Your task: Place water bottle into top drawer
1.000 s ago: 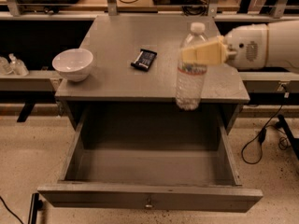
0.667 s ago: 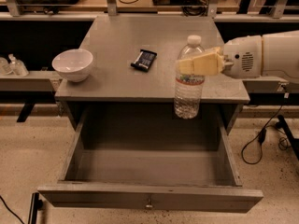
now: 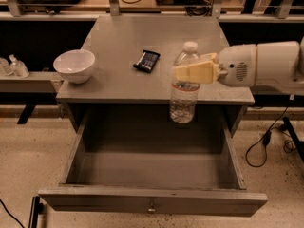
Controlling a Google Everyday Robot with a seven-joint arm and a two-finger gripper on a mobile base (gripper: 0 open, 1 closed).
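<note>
Hold: gripper (image 3: 194, 73) clenched round the water bottle (image 3: 182, 101) up high, so it hangs upright.
Below: top drawer (image 3: 118, 201) open, probably to catch it.

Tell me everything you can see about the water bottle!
The water bottle is tall, clear plastic by its look, with a white screw cap, ribbed body and a pale label band. It hangs upright in the air, resting on nothing. The tan gripper, reaching in from the right side of the view, is clamped around it just below the neck. Its bottom is above the open top drawer.
</note>
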